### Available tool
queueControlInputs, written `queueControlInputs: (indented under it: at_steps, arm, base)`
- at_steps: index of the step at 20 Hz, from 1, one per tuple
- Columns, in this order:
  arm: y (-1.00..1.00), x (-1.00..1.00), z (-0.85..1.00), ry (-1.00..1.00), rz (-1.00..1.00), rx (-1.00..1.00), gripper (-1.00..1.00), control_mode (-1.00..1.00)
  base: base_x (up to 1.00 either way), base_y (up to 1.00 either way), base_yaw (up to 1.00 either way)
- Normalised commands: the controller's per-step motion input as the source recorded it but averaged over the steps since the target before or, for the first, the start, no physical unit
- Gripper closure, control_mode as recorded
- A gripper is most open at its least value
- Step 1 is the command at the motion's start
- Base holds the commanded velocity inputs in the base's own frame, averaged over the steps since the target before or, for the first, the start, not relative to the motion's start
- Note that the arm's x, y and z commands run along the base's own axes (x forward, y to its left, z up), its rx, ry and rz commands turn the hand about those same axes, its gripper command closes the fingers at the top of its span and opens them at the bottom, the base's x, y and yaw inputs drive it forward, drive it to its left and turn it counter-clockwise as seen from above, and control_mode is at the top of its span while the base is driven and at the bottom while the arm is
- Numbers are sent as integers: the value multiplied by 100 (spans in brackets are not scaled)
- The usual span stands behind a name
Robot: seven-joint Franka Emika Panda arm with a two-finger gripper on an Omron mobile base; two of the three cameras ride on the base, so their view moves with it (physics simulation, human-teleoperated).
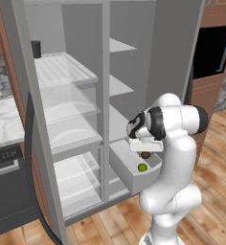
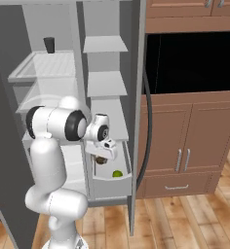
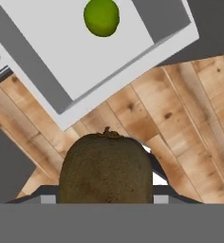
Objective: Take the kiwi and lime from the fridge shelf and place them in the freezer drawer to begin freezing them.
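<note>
Brown and oval, the kiwi (image 1: 145, 155) sits clamped in the gripper (image 1: 146, 154), just in front of the pulled-out freezer drawer (image 1: 126, 171), where the lime (image 1: 142, 167) lies just below. From the right base, the gripper (image 2: 101, 159) holds the kiwi (image 2: 101, 160) near the drawer (image 2: 112, 182), lime (image 2: 117, 173) lower right. Along the hand, the kiwi (image 3: 106, 170) sits between the tips, the lime (image 3: 101, 16) ahead on the drawer floor (image 3: 61, 52).

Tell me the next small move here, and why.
Probably carry the kiwi a little further over the freezer drawer before releasing. The gripper is shut on the kiwi, and in the hand view wooden floor lies beneath it, the drawer's front wall just ahead. The lime already lies inside.
</note>
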Motion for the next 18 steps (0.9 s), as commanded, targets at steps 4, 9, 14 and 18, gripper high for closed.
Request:
queueControlInputs:
  at_steps: [4,9,14,18]
  arm:
    - [0,41,-44,0,0,1,100,-100]
    - [0,38,-35,0,0,0,100,-100]
    - [0,37,-41,0,0,0,100,-100]
    - [0,38,-35,0,0,0,100,-100]
  base:
    - [0,0,0]
    - [0,0,0]
    - [0,0,0]
    - [0,0,0]
